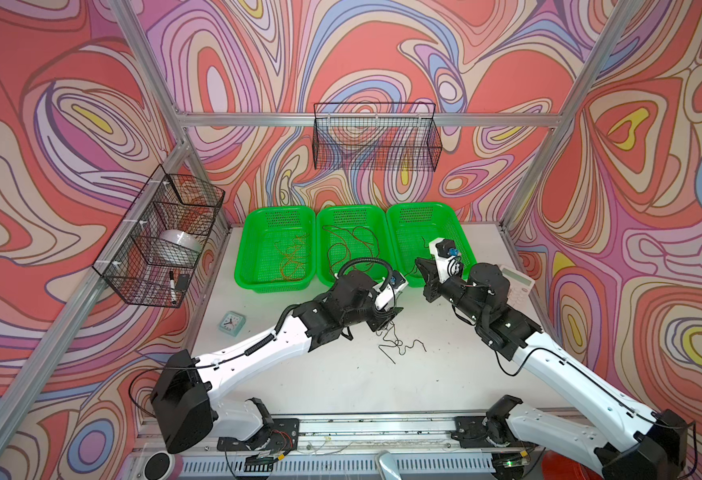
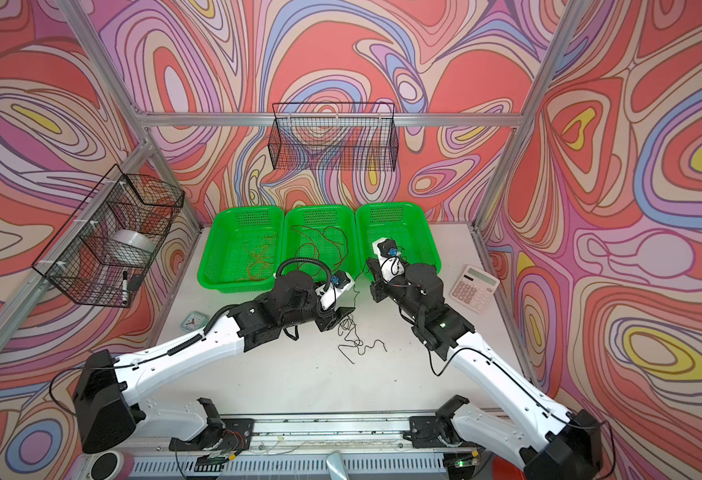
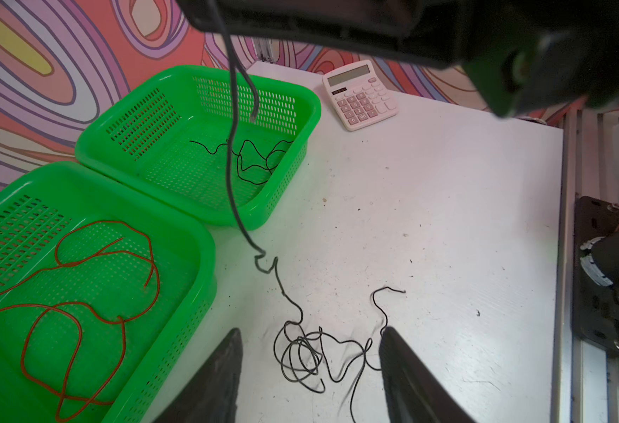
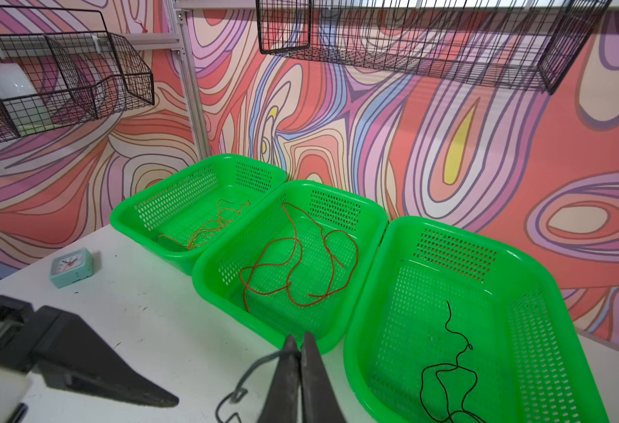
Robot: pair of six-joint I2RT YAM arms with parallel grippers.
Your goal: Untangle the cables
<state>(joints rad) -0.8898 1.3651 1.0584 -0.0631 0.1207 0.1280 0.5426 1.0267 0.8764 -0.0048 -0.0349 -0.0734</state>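
White table [image 1: 341,374] fills the floor of a booth with walls [image 1: 382,62] of swirling pink, red and lilac. Three green baskets stand in a row along its back edge.

The left gripper [image 1: 387,319] hangs well above the table with its jaws spread and nothing held. In the left wrist view its fingers [image 3: 223,370] stand on either side of the tangled black cable [image 3: 300,355]. That cable lies in loose loops on the table directly below the gripper.

One strand climbs from the heap to the right gripper [image 1: 419,262], which is clamped on it. In the right wrist view the fingers [image 4: 313,370] are pressed together and the strand comes out beside them. This gripper is held higher than the left one, just across from it.

Just beyond the right gripper's tips, the right basket [image 4: 447,234] holds a second black cable [image 4: 447,366]. The middle basket [image 4: 256,227], ahead of both grippers, holds a red-brown cable [image 4: 293,263]. The left basket [image 4: 176,197], farthest from the right gripper, holds an orange cable [image 4: 212,227].

A calculator [image 1: 515,286] lies beside the right arm. A small clock [image 1: 231,323] sits out past the left arm.
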